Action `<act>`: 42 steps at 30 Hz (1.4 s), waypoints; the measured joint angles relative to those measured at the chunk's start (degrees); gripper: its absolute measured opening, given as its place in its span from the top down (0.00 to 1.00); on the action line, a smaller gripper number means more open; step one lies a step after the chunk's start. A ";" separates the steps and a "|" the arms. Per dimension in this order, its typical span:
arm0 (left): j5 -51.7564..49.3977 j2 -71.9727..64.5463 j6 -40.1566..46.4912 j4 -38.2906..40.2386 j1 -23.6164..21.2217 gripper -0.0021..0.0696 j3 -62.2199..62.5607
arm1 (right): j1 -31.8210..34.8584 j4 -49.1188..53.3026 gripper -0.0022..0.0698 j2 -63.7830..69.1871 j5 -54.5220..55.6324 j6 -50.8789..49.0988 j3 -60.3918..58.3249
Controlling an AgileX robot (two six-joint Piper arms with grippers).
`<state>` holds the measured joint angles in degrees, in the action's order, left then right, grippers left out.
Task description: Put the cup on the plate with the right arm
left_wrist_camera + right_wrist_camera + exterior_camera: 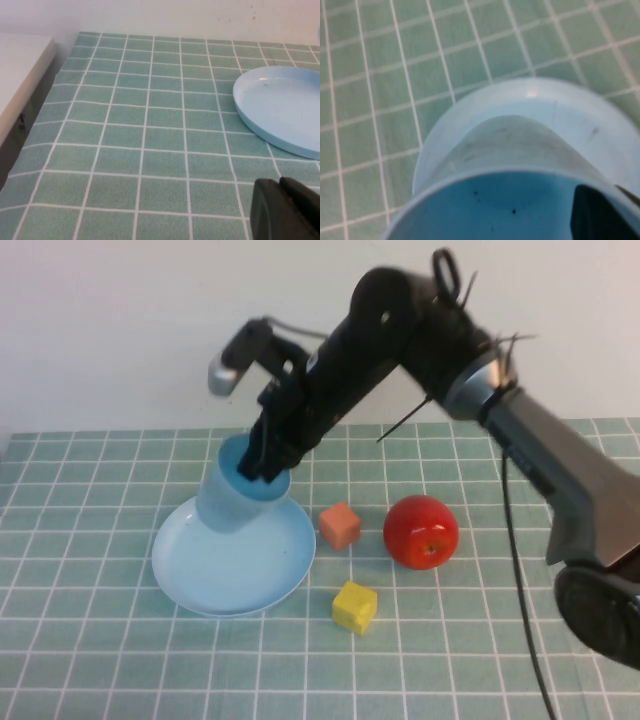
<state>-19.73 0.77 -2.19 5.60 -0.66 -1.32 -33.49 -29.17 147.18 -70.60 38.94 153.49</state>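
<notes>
Light blue is the colour of both main things here – the cup (232,498) and the plate (235,560). In the high view the cup sits at the far-left part of the plate, at about 11 o'clock on it. The cup leans a bit, with its open top tipped toward the arm. I cannot tell if its bottom touches the plate or hangs just above it.

The right arm (420,350) reaches in from the right side and stretches over the table (100,660) to the cup. The right gripper (268,458) is at the cup's rim, with one black finger going down inside the cup and the wall of the cup pinched between the fingers – it is closed on the cup. In the right wrist view the inside of the cup (510,205) fills the lower part of the picture, a dark finger (602,215) shows inside it, and the plate (470,130) lies under it.

The table has a green cloth with white lines in squares. At 3 o'clock from the plate stands a small orange block (340,526), close to the plate's edge. A red apple (421,531) sits a bit more to the right. A yellow block (355,607) lies at about 5 o'clock from the plate, near it but not touching.

The left gripper (285,212) shows only in the left wrist view, as a dark shape well above the table, near the plate (280,105) but apart from it.
</notes>
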 joint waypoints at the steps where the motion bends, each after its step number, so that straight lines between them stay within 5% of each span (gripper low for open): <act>1: 0.00 0.00 0.00 0.00 0.00 0.97 0.00 | -0.46 0.74 0.94 1.09 -0.23 0.00 0.00; 6: 0.00 0.00 0.00 0.00 0.00 0.97 0.00 | -0.78 2.47 0.92 4.50 -0.23 -0.82 -0.10; 13: 0.00 0.00 0.00 0.00 0.00 0.97 0.00 | -0.78 3.82 0.64 4.66 -0.23 -3.55 -0.10; 18: 0.00 0.00 0.12 0.04 0.00 0.97 0.00 | -0.78 4.67 0.60 2.76 -0.23 -3.55 -0.10; 21: 0.00 0.00 0.12 0.04 0.00 0.97 0.00 | -0.78 5.85 0.63 0.12 -0.23 -3.55 -0.10; 25: 0.00 0.00 0.12 0.13 0.00 0.97 0.00 | -0.35 6.59 0.86 -5.53 -0.23 -5.45 -0.10; 28: 0.00 0.00 0.12 0.13 0.00 0.97 0.00 | 0.30 9.19 0.93 -11.31 -0.23 -7.93 -0.10; 42: 0.00 0.00 0.12 0.17 0.00 0.97 0.00 | 2.16 25.44 0.97 -40.74 -0.26 -12.17 -5.68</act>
<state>-19.73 0.77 -2.08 5.77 -0.66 -1.32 -31.33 -3.74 106.44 -70.86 26.77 147.81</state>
